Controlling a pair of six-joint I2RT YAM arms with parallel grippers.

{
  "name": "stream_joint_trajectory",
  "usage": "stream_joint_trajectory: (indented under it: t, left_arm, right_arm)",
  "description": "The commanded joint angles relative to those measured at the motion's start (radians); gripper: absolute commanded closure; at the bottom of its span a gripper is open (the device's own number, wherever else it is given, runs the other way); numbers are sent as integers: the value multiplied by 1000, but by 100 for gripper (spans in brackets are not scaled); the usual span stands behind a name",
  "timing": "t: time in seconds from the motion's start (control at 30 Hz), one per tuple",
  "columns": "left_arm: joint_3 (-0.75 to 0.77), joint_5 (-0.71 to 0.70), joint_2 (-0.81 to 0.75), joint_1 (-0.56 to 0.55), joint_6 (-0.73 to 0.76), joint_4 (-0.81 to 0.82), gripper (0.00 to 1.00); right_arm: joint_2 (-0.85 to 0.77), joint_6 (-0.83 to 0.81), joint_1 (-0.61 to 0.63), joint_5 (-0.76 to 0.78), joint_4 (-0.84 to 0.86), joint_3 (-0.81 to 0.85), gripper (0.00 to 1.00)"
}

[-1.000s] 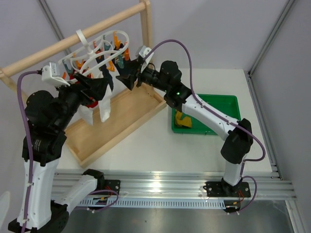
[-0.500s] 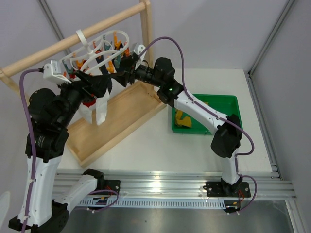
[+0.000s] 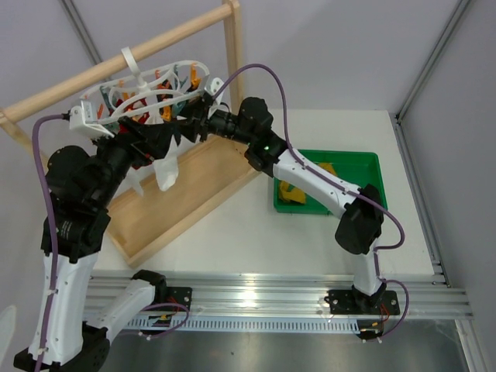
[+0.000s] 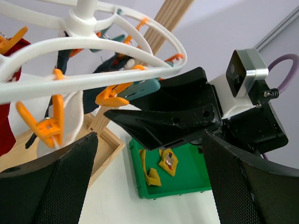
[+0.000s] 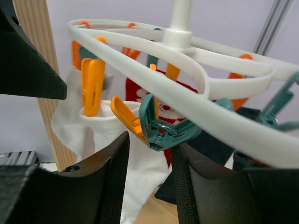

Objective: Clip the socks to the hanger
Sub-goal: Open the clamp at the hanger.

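The white looped hanger point(image 3: 147, 81) hangs from the wooden rail. One white sock point(image 3: 165, 172) hangs clipped from it, and another point(image 3: 136, 183) hangs beside it. Two mustard socks point(image 3: 293, 194) lie in the green tray point(image 3: 364, 163). My right gripper point(image 3: 191, 128) is open under the hanger's rim point(image 5: 187, 70), with a teal peg point(image 5: 161, 128) between its fingertips point(image 5: 117, 154). An orange peg point(image 5: 93, 86) holds a white sock point(image 5: 88, 128). My left gripper point(image 4: 149, 186) is open and empty below the hanger point(image 4: 84, 79). It faces the right gripper point(image 4: 159, 121) and the mustard socks point(image 4: 152, 173).
The tall wooden rack point(image 3: 155, 43) with its tray base point(image 3: 198, 186) stands at the back left. Red socks point(image 5: 161, 105) and dark navy socks point(image 5: 210, 140) also hang on the hanger. The two grippers are close together under it.
My right gripper has moved left, in under the hanger, up to a teal peg. The hanger has swung left and tilted. My left arm has shifted slightly.
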Motion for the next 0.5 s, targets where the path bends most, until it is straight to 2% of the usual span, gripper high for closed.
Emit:
stream_joint_trajectory:
  t: [0.0,0.47]
  left_arm:
    - [-4,-13,-17,-3,-2,24,7]
    - [-24,-49,-31,-3,19,41,8]
  right_arm:
    - [-23,-27,29,16,30,36,57]
    - [-62,-45,66,51,44,-16,55]
